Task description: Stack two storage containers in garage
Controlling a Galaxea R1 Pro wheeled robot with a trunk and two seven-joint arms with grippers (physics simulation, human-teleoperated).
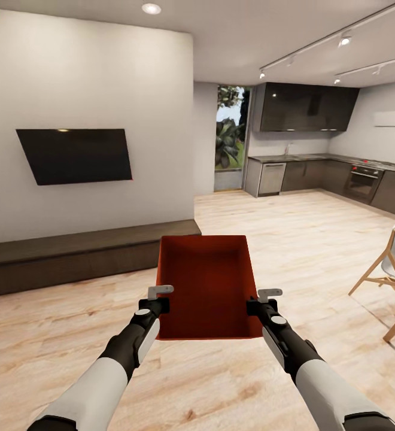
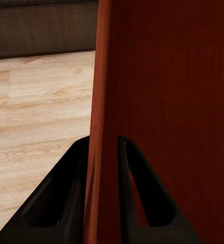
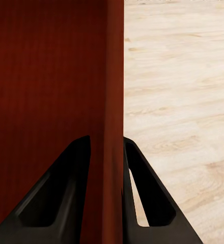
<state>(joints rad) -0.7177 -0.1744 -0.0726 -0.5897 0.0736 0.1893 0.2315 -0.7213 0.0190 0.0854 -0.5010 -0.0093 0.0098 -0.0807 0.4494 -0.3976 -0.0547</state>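
An orange-red rectangular open-top storage container (image 1: 208, 286) hangs in the air in front of the robot, above the light wood plank floor (image 1: 293, 239), carried between both arms. The left gripper (image 1: 160, 298) is clenched on the container's left wall, its black fingers (image 2: 66, 203) pinching the thin wall from both sides. The right gripper (image 1: 261, 300) clamps the right wall in the same way, fingers (image 3: 152, 203) on either face. Ahead stand a wall-mounted black television (image 1: 75, 155), a long dark low bench (image 1: 72, 254), a dark kitchen (image 1: 317, 173) and a wooden-legged chair (image 1: 392, 272).
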